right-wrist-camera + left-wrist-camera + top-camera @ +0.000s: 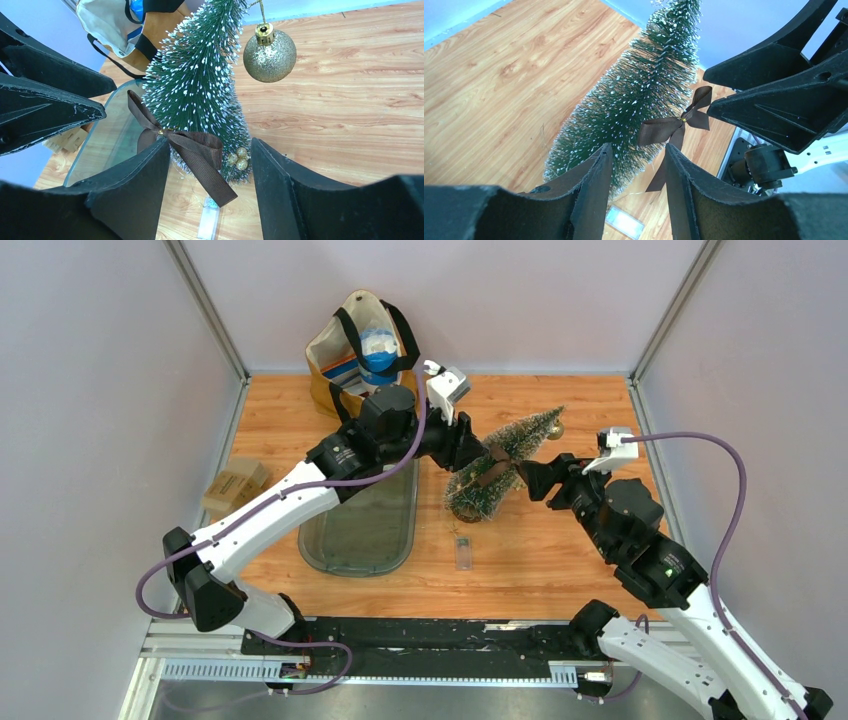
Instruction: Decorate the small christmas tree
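Overhead, the small tree [505, 455] sits mid-table, tilted, its long axis running from near-centre base to far-right tip. On the left wrist, the left gripper [636, 172] stands narrowly parted just below the brown bow [664, 131]. On the right wrist, the right gripper [210, 145] gapes wide around that bow. Seating it looks like the current step, likely needing a gentle push into the bristles.

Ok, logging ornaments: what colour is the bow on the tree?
Brown bow; right wrist view shows it best.
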`<action>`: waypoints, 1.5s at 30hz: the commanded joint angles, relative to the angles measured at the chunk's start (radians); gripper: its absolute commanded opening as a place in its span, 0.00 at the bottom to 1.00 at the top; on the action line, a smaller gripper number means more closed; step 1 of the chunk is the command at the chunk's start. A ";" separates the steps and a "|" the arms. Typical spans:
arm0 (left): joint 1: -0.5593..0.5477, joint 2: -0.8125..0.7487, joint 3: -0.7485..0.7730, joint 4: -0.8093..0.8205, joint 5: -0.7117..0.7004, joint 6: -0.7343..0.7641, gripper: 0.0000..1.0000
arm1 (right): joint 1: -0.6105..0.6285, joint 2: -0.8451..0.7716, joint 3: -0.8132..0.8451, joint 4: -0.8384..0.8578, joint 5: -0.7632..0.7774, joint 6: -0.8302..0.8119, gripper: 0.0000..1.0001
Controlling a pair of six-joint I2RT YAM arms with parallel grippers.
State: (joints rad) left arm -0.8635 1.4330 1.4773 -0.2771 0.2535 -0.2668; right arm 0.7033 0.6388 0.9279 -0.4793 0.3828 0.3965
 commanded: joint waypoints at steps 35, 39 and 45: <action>0.007 -0.194 -0.219 -0.046 -0.226 -0.037 0.61 | -0.005 -0.071 0.035 -0.088 0.063 0.044 0.80; 0.006 -0.192 -0.285 -0.091 -0.250 -0.071 0.61 | -0.005 -0.116 0.029 -0.130 0.134 0.065 0.86; 0.006 -0.183 -0.416 -0.123 -0.333 -0.159 0.64 | -0.005 -0.198 0.005 -0.192 0.244 0.128 0.95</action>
State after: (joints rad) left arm -0.8616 1.2621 1.1233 -0.3603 -0.0063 -0.3447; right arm 0.7033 0.4873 0.9302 -0.6331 0.5213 0.4683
